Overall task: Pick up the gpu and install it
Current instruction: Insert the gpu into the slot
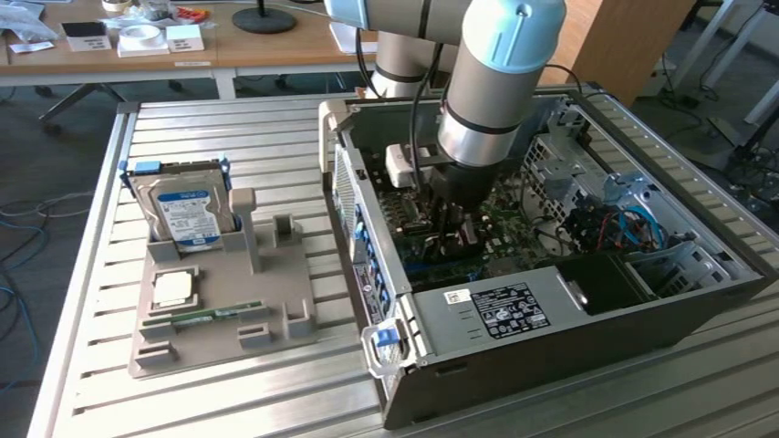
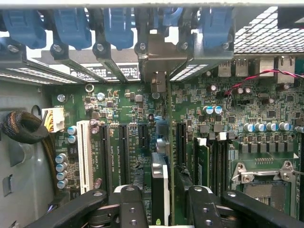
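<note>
My gripper [image 1: 448, 219] is down inside the open computer case [image 1: 548, 338], over the green motherboard [image 1: 505, 228]. In the wrist view the gripper [image 2: 164, 202] is open around the gpu [image 2: 160, 178], which I see edge-on as a thin dark card standing upright between the two black fingers [image 2: 130, 202]. The card's silver end bracket [image 2: 159, 59] lies against the rear slot openings, under the blue retainer clips [image 2: 116, 26]. The card's lower edge runs along the board between the black expansion slots [image 2: 124, 152]; whether it sits in a slot is hidden.
A grey fixture tray [image 1: 292, 324] on the slatted table holds a silver hard drive [image 1: 185, 214], a square chip [image 1: 173, 289] and a green memory stick [image 1: 207, 315]. Inside the case are the processor socket [image 2: 263, 180], a white slot [image 2: 84, 152], cables [image 2: 21, 126] and drive bays [image 1: 633, 228].
</note>
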`<state>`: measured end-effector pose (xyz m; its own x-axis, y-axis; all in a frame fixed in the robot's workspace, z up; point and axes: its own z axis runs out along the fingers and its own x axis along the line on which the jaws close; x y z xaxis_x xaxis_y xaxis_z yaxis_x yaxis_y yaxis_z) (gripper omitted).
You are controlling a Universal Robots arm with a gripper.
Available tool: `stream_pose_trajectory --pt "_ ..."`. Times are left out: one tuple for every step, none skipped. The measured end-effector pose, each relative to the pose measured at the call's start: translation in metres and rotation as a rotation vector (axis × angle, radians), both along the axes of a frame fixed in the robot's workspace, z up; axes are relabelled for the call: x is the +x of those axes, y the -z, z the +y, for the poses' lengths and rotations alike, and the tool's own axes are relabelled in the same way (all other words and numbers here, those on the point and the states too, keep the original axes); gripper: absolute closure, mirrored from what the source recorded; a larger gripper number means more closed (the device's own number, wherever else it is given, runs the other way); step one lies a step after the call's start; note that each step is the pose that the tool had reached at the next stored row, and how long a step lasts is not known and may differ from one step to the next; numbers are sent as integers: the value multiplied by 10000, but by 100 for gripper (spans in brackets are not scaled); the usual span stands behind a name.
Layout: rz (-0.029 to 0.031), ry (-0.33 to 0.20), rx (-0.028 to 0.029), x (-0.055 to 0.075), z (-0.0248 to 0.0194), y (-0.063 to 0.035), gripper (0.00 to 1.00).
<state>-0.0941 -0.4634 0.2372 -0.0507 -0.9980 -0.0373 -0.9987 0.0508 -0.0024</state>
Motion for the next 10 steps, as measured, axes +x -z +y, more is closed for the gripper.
stream_pose_trajectory --pt "0 0 0 0 0 -2 60" --pt "2 0 -4 0 -1 -8 60" --pt "2 0 -3 0 0 -16 60" --pt "0 0 0 0 0 -28 60" --pt "1 0 -1 0 0 -46 60" --pt "0 0 -1 0 0 -68 60" --pt "0 0 -1 0 0 -92 60" --pt "0 0 0 0 0 -117 60" --pt "0 0 0 0 0 -143 60" --pt "-1 0 1 0 0 -170 60"
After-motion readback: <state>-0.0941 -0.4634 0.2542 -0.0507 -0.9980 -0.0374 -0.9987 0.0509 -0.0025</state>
